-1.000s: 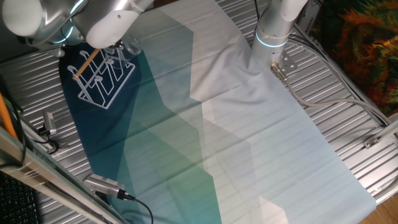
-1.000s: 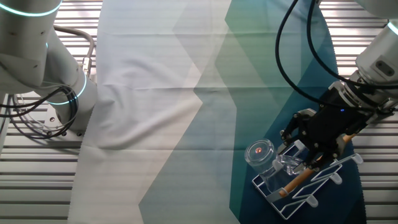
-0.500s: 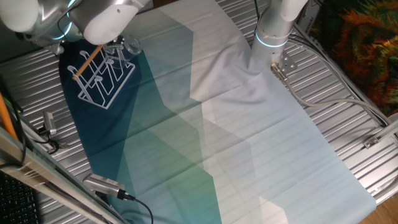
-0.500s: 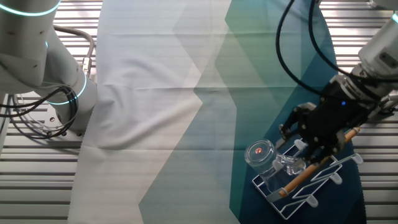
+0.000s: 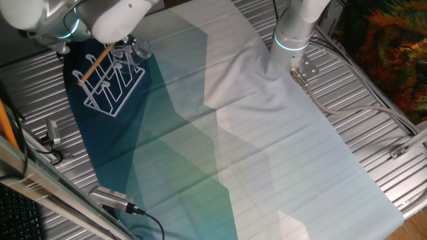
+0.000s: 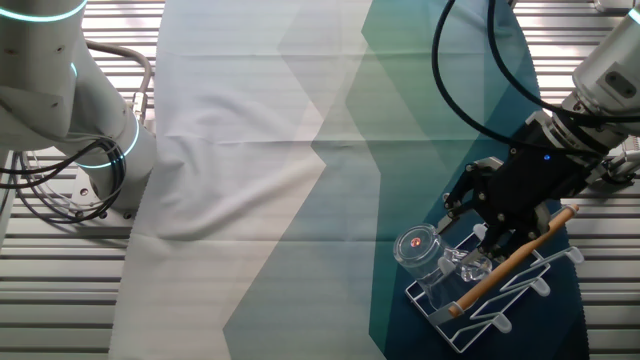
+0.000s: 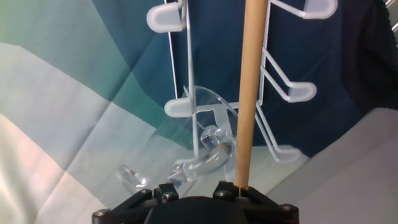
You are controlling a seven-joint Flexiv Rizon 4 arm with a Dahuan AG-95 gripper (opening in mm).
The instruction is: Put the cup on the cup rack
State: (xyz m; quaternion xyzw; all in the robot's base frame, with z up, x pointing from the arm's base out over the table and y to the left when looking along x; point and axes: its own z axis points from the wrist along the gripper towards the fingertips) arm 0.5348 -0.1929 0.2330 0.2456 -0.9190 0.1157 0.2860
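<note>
Bench [image 6: 300, 40]: you are working over a slatted metal top under a teal-patterned cloth.
Cup rack [image 6: 500, 295]: lying at the cloth's dark corner.
End effector [image 6: 487, 215]: hovering just above; opening impossible to judge.
Cup [image 6: 418, 248]: sitting on the rack's end, directly below your fingers.

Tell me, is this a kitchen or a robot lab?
Probably a robot lab, not a kitchen. A second robot arm is bolted to a ribbed metal table, loose cables run across it, and only a cup rack sits on the cloth.
</note>
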